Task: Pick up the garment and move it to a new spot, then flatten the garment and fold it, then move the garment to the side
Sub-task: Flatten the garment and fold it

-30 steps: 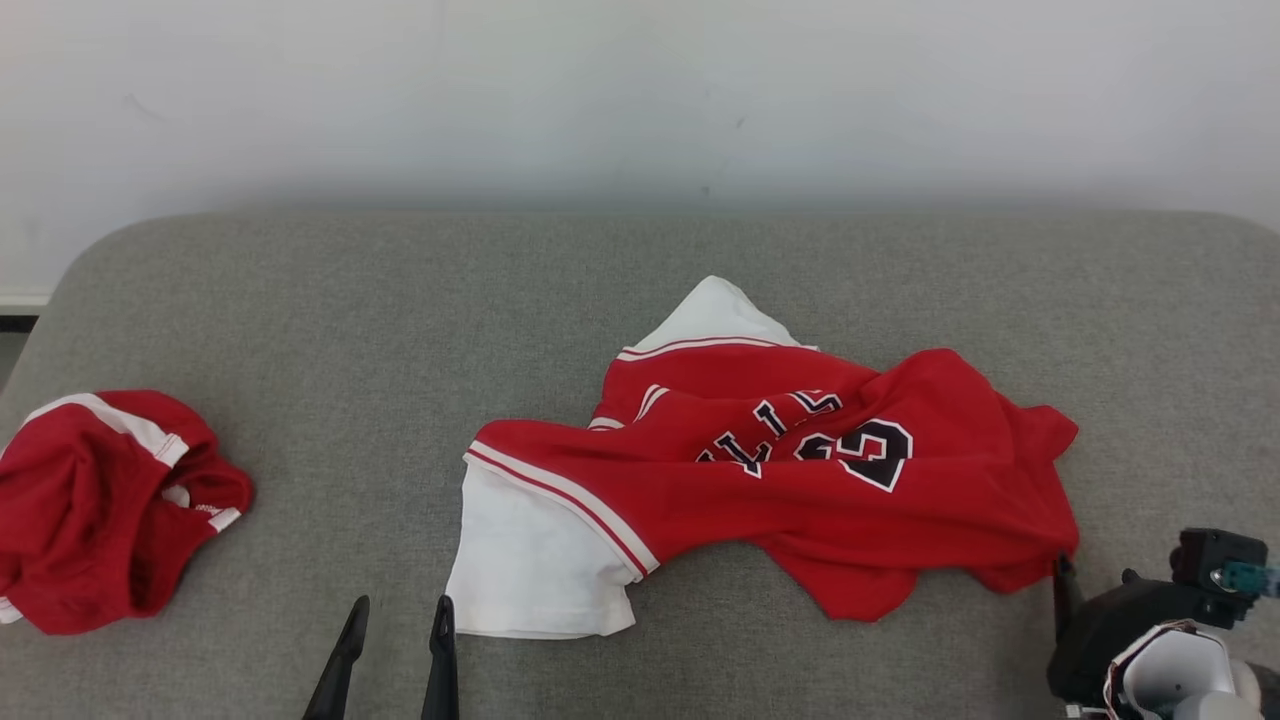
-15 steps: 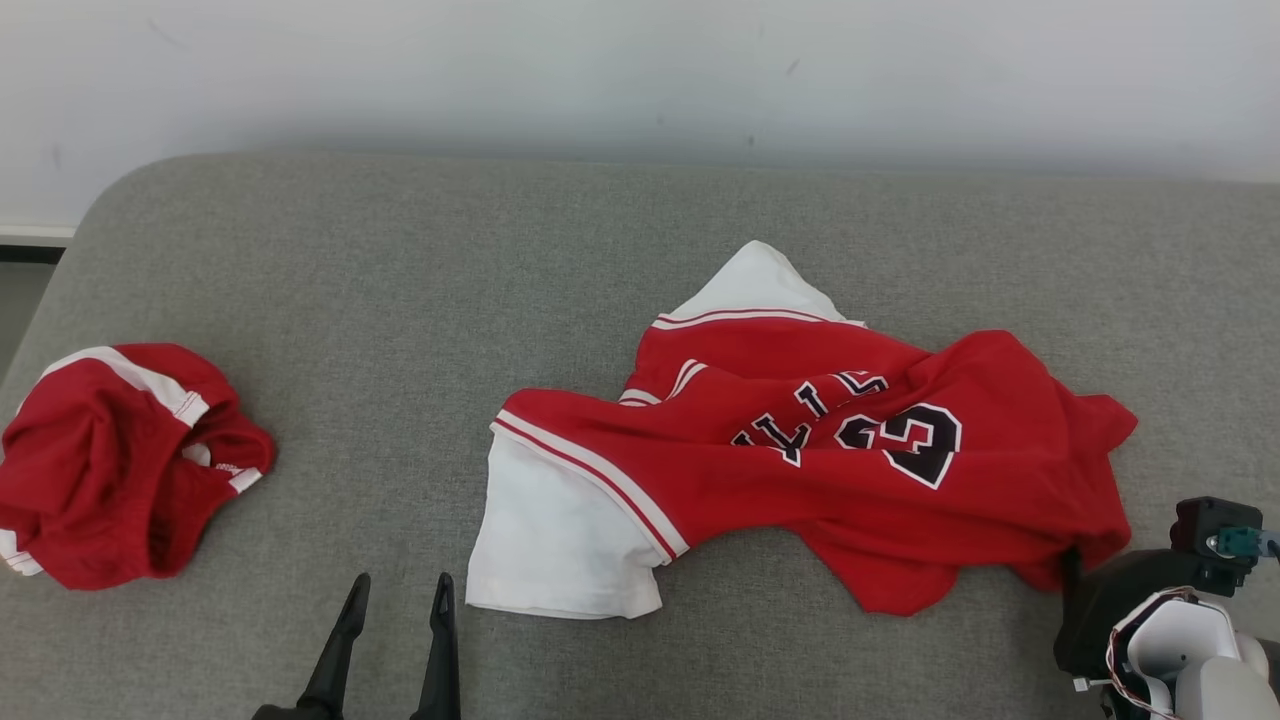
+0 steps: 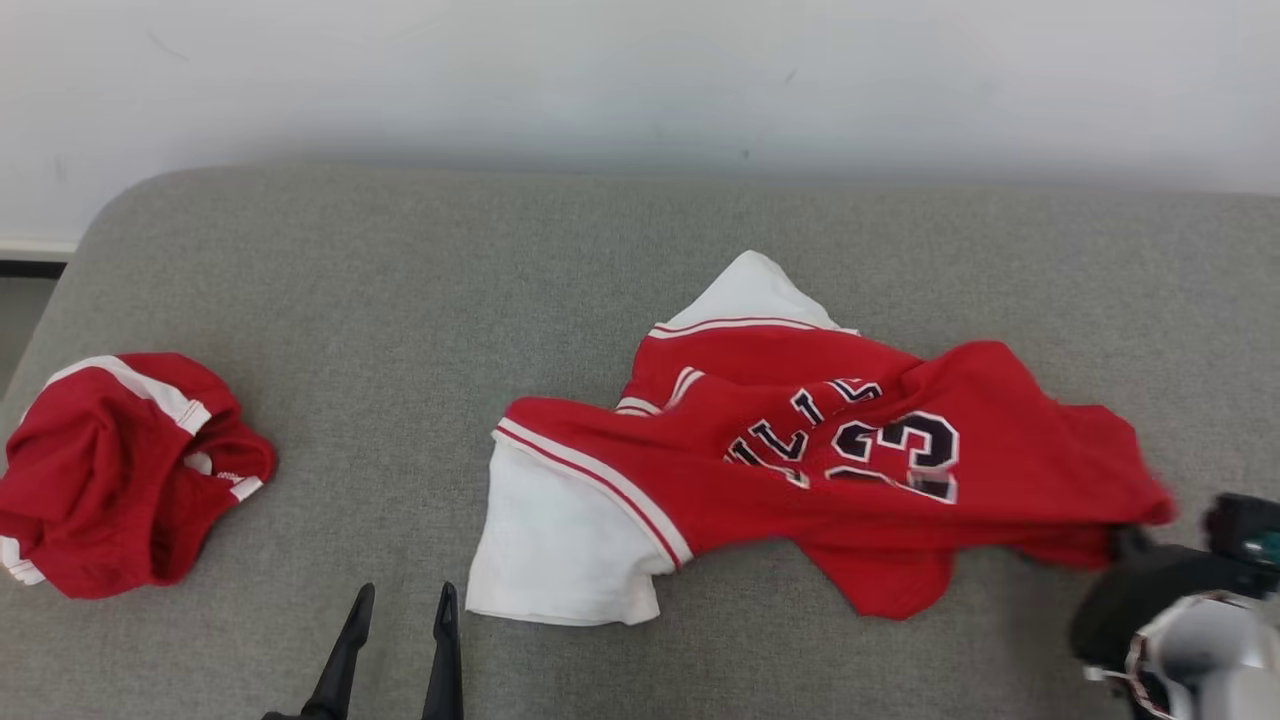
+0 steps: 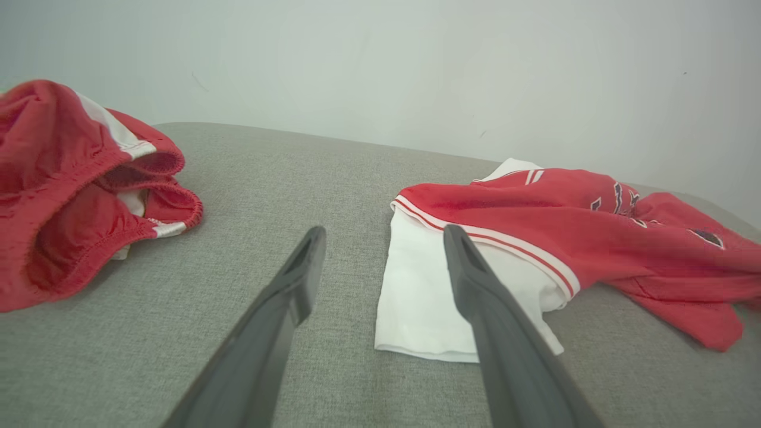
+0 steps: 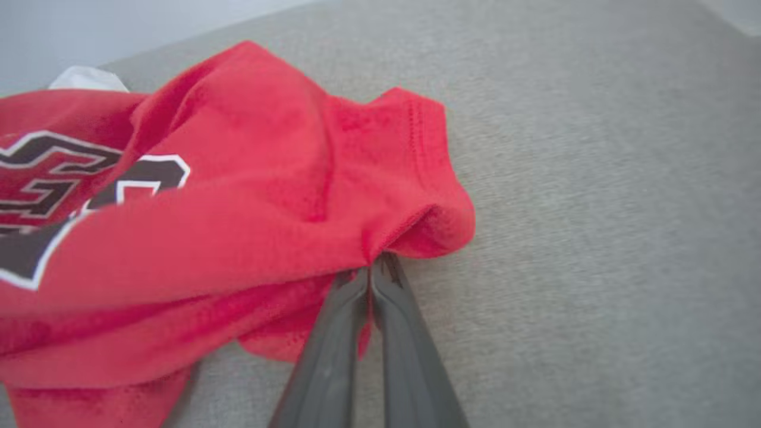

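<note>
Mid-right on the grey fabric surface (image 3: 380, 300): crumpled red-and-white cloth jersey (image 3: 800, 470) with dark lettering. Pinched at its near right corner by the right tool (image 5: 371, 267), fingers closed tight on red cloth. Just left of its white sleeve: left tool (image 4: 383, 232), spread wide, gripping nothing. Far left: bunched red-and-white garment (image 3: 120, 470).

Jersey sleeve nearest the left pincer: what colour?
White. The sleeve joins the red jersey at a red-and-white striped trim. Clearest in left wrist view.

The left gripper (image 4: 383, 232) stood spread wide; the jersey (image 4: 594, 238) lay at two o'clock, red shorts (image 4: 71, 196) at ten
</note>
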Controlling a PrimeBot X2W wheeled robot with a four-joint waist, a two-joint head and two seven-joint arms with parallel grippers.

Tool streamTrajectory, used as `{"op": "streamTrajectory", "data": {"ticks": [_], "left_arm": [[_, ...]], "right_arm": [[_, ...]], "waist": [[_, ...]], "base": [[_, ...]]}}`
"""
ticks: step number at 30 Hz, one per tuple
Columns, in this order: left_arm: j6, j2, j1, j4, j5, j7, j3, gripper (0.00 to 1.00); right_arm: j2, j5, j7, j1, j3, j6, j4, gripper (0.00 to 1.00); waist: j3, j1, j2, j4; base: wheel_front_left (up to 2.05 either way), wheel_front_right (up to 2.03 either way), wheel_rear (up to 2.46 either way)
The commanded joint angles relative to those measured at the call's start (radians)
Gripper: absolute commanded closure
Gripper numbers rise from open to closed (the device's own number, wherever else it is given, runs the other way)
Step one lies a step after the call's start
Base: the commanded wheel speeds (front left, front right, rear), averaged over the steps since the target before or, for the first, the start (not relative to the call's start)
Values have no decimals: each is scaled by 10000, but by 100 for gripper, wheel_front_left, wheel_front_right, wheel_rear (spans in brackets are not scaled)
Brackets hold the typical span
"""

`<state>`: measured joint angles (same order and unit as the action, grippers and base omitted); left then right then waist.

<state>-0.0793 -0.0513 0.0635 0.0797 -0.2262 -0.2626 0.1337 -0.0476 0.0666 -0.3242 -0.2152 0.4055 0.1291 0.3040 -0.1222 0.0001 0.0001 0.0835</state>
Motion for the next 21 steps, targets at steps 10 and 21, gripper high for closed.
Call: {"op": "streamTrajectory", "data": {"ticks": [10, 21], "left_arm": [[56, 15, 557, -14, -94, -33, -95, 0], [44, 15, 563, 7, -170, -33, 28, 0]], "right_arm": [[-19, 1530, -880, 2137, 458, 25, -4343, 100], [-19, 2142, -2498, 3218, 514, 26, -7215, 100]], "waist": [[684, -1, -1, -401], [737, -1, -1, -346]], "base": [[0, 0, 0], [0, 0, 0]]}}
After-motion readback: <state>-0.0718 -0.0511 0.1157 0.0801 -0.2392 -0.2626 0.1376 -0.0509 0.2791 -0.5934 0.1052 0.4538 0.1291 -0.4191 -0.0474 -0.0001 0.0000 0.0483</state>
